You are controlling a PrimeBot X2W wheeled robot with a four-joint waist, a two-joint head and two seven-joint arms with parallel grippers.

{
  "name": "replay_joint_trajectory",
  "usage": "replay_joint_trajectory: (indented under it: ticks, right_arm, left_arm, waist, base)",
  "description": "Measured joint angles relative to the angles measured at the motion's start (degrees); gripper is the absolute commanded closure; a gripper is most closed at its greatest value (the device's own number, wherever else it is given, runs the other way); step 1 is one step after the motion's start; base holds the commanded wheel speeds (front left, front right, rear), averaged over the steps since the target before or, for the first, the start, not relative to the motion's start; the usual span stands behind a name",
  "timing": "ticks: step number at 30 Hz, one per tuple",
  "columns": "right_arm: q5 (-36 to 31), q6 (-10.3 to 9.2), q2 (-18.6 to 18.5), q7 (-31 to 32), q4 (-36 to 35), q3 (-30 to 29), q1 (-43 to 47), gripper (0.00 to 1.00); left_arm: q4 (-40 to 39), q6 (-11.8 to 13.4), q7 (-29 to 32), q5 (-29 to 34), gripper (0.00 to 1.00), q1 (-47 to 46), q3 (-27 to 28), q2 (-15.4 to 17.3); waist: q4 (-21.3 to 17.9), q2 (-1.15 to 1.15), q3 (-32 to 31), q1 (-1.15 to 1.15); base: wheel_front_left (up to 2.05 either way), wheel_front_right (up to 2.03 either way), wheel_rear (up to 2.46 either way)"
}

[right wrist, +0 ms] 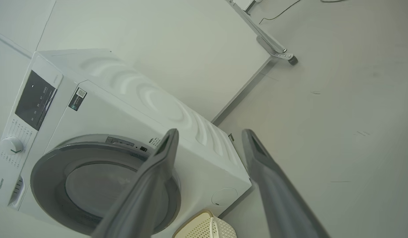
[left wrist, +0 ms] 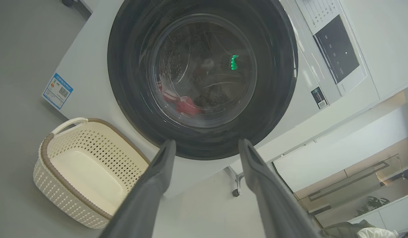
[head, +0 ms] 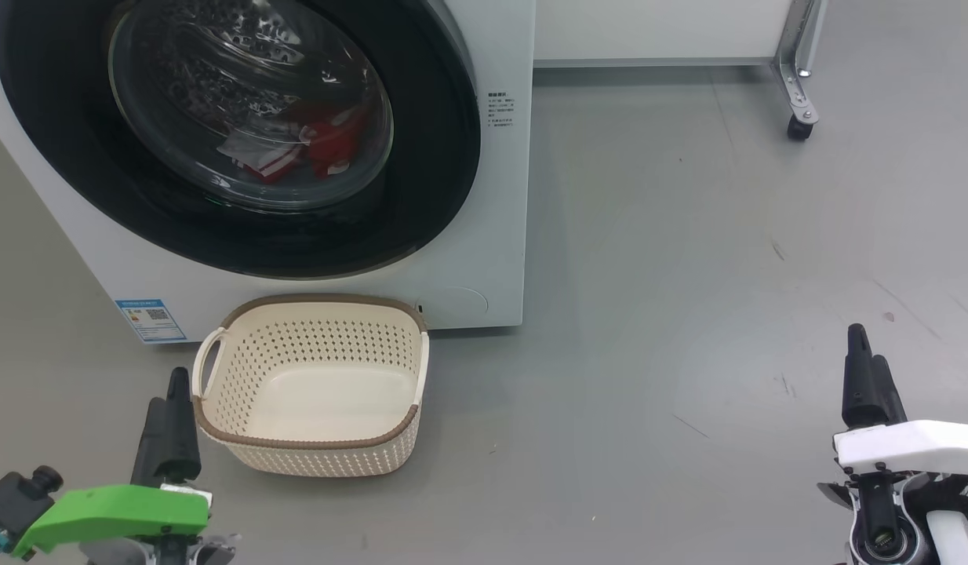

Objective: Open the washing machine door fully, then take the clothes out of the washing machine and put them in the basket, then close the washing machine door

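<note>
Plainly, red clothes [head: 327, 143] are seen behind bulging glass in the shut door [head: 433, 157]; a perforated cream basket [head: 311, 300] is set before it; left gripper [left wrist: 207, 141] and right gripper [right wrist: 209, 131] are spread, empty.

Head view looks steeply down, near, on the washer [head: 500, 235] and basket [head: 319, 300]; left wrist view faces the door [left wrist: 124, 82] from low; right wrist view stands farther right; all share washer and basket.

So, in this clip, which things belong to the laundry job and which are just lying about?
Job:
washing machine
door, shut
red clothes behind the glass
basket, nothing in it

Just there:
castor-footed metal leg
white panel behind
</note>
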Motion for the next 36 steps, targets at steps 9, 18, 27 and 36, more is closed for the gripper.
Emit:
replay_joint_trajectory:
  ticks: [9,18,27,36]
  right_arm:
    - [-7.01,-1.0,-0.2,-1.3,-1.0,2.15,0.86,0.0]
    - [-15.22,-2.57,-0.33,-2.81,-1.04,4.66,1.66,0.0]
    - [-23.82,-4.49,-1.19,-4.36,-0.54,7.38,2.35,0.0]
    - [-32.07,-5.56,-1.99,-5.31,0.27,10.76,3.11,0.0]
  left_arm:
    - [-0.98,0.3,-1.01,9.51,0.0,0.48,-1.62,0.22]
    - [-1.0,1.91,-2.65,20.03,0.0,1.56,-3.65,0.6]
    - [-0.26,4.15,-4.03,28.84,0.0,3.13,-5.58,0.62]
    - [1.53,6.11,-5.54,35.97,0.0,3.99,-7.4,0.6]
  waist:
    - [-0.02,0.0,-0.29,0.0]
    - [-0.15,0.0,-0.61,0.0]
    - [-0.29,0.0,-0.92,0.0]
    - [-0.23,0.0,-1.08,0.0]
  base:
    - [0.0,0.0,0.0]
    - [0.0,0.0,0.0]
    - [0.0,0.0,0.0]
    - [0.0,0.0,0.0]
